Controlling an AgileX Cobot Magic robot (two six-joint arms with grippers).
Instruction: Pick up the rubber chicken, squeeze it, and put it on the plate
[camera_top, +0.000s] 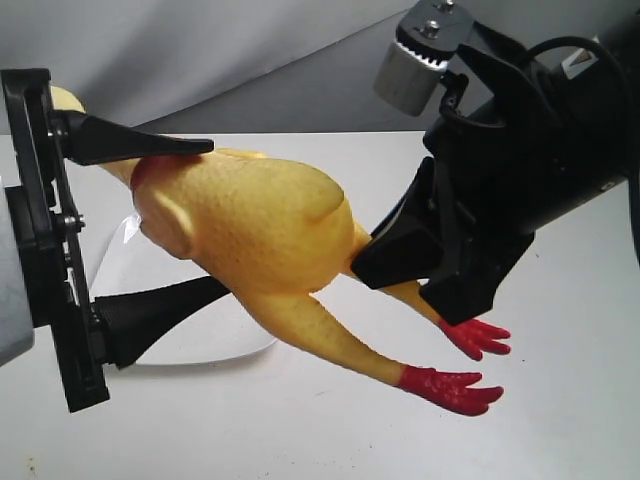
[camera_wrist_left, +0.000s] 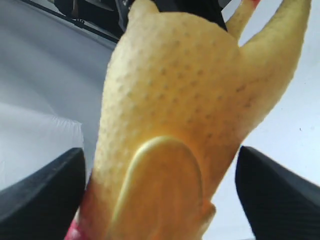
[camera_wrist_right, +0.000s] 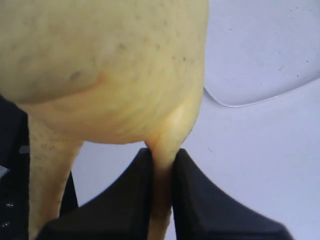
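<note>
The rubber chicken (camera_top: 260, 225) hangs in the air, slanting, with its red feet (camera_top: 452, 388) low on the right and its head behind the left arm's mount. My right gripper (camera_top: 400, 268) is shut on one thin yellow leg (camera_wrist_right: 162, 175), close under the body. On either side of the plump body (camera_wrist_left: 170, 115), near the red collar, stand the fingers of my open left gripper (camera_top: 215, 215); a gap shows beside at least one finger. The white plate (camera_top: 190, 345) lies on the table below the chicken's front half, and its glossy corner (camera_wrist_right: 260, 60) shows in the right wrist view.
A white tabletop (camera_top: 330, 430) runs under everything, with a grey backdrop behind. The bulky black right arm with its silver camera block (camera_top: 415, 55) fills the upper right. The left arm's black mount (camera_top: 45, 240) stands along the left edge.
</note>
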